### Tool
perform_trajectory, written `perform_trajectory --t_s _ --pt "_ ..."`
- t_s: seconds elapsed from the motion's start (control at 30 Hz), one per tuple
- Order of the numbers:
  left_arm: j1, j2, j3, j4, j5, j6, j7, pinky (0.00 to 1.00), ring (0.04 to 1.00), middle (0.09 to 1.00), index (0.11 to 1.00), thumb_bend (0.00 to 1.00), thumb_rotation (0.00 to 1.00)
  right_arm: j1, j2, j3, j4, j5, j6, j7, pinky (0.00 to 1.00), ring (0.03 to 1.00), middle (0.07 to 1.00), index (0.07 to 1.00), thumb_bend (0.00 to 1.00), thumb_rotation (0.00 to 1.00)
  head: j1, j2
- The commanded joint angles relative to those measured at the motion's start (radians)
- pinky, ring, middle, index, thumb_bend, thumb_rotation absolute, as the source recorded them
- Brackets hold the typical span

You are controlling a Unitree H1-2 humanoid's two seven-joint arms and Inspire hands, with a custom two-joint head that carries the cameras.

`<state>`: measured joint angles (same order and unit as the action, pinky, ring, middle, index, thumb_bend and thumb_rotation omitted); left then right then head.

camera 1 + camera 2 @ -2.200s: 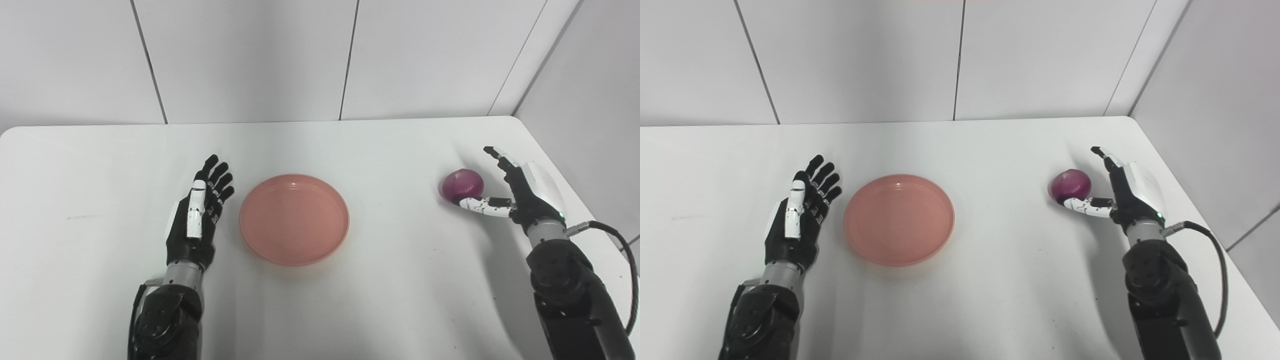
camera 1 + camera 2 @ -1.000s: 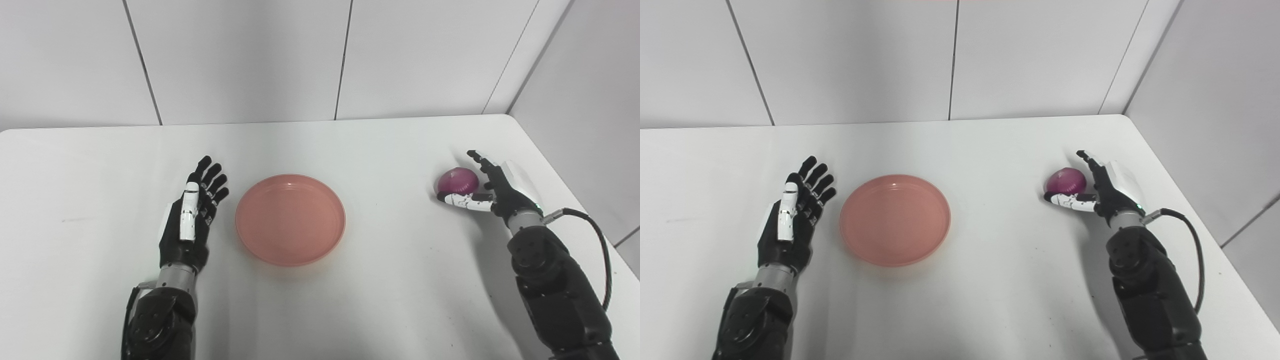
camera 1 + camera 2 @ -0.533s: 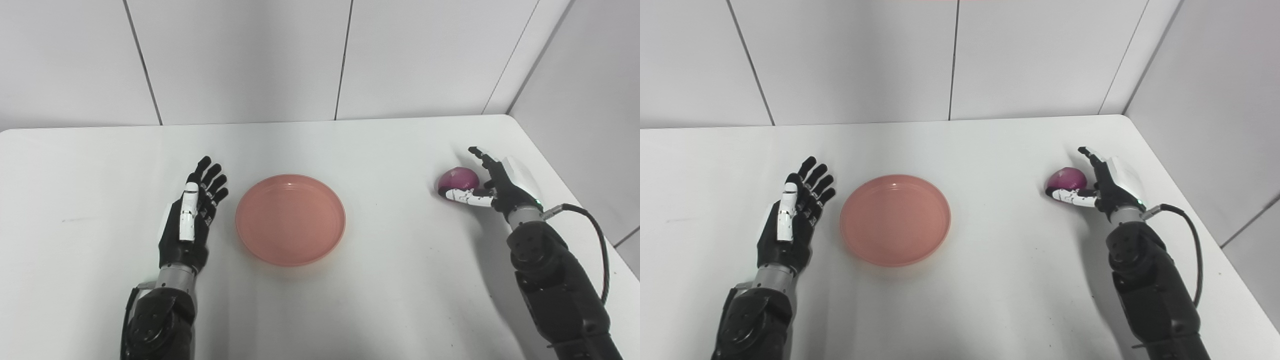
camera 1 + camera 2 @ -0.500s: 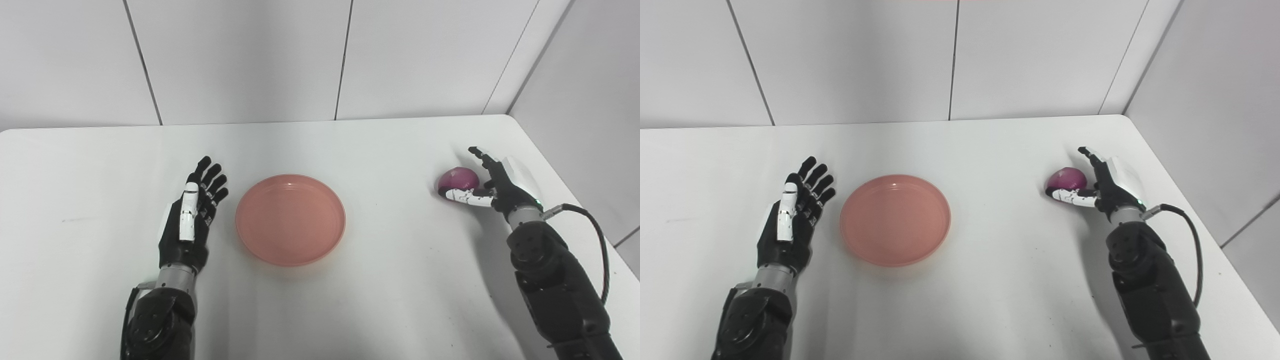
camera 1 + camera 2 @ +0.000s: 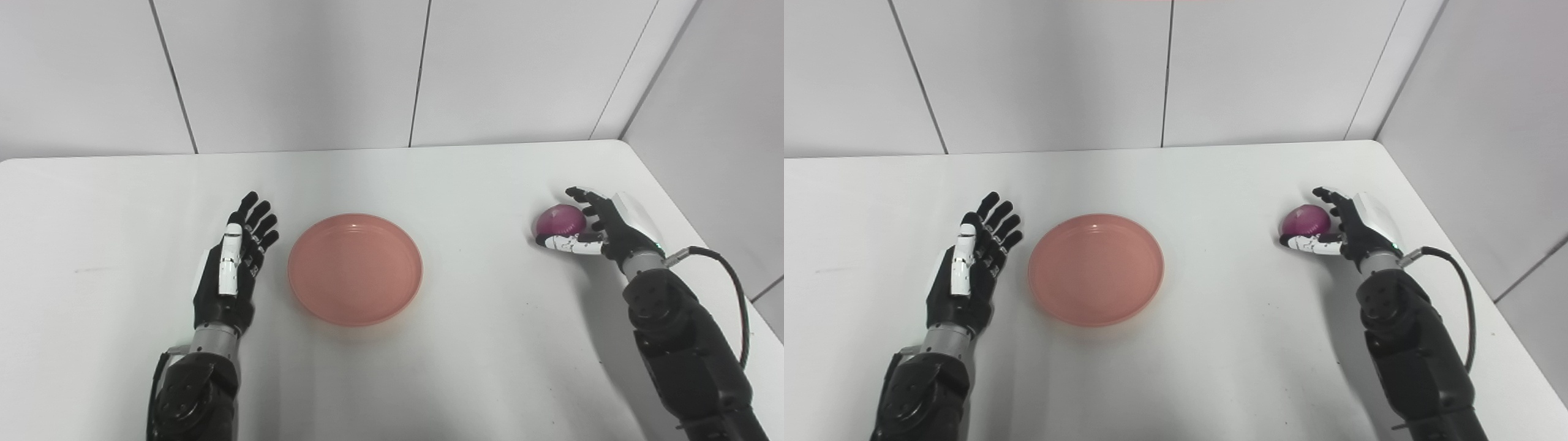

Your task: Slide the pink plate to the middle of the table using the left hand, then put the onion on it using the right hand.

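Note:
The pink plate (image 5: 355, 268) lies flat near the middle of the white table (image 5: 429, 367). My left hand (image 5: 231, 269) rests open just left of the plate, fingers spread and pointing away, a small gap from its rim. The purple onion (image 5: 558, 219) sits on the table at the far right. My right hand (image 5: 603, 223) cups it from the right: the thumb lies along the onion's near side and the fingers (image 5: 1329, 197) bend over its top and far side. The onion rests on the table and the hand is not clamped on it.
The table's right edge (image 5: 692, 233) runs close behind my right hand, with a grey wall beyond it. A black cable (image 5: 732, 288) loops off the right wrist. White wall panels stand along the table's back edge.
My right hand's fingers, already partly bent half a second ago, have curled a little more toward the onion. The onion, the plate and my left hand have stayed put.

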<state>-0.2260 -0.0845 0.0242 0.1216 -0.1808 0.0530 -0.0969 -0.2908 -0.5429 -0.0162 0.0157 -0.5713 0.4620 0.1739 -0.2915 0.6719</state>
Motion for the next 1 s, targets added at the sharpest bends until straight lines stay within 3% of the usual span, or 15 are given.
perform_trajectory --t_s 0.0,0.1,0.33,0.83,0.97 --pt "0.018 -0.001 0.0 0.001 -0.004 0.027 0.008 0.91 0.92 0.929 0.909 0.46 1.0 -0.023 -0.018 -0.012 -0.015 -0.012 0.008 0.026 0.67 0.783 0.843 0.853 1.0 0.39 0.001 0.0" --pt "0.018 -0.001 0.0 0.004 -0.004 0.022 0.006 0.91 0.921 0.929 0.907 0.46 1.0 -0.023 -0.019 -0.01 -0.019 -0.016 0.007 0.032 0.62 0.738 0.807 0.848 1.0 0.38 0.001 0.0" --pt "0.02 0.0 -0.001 0.004 -0.005 0.021 0.005 0.91 0.921 0.93 0.91 0.46 1.0 -0.023 -0.026 0.002 -0.008 0.008 -0.005 0.017 0.67 0.777 0.821 0.831 1.0 0.33 0.001 0.001" --pt "0.022 0.001 0.002 0.009 -0.012 0.015 -0.001 0.91 0.925 0.937 0.921 0.46 1.0 -0.039 -0.042 0.045 0.037 0.016 -0.035 -0.008 0.58 0.644 0.685 0.693 0.98 0.28 0.002 0.002" --pt "0.023 -0.002 0.002 0.003 -0.01 0.023 0.006 0.91 0.924 0.935 0.916 0.46 1.0 -0.04 -0.045 0.052 0.041 0.022 -0.049 -0.015 0.55 0.604 0.645 0.643 0.94 0.23 0.001 0.001"
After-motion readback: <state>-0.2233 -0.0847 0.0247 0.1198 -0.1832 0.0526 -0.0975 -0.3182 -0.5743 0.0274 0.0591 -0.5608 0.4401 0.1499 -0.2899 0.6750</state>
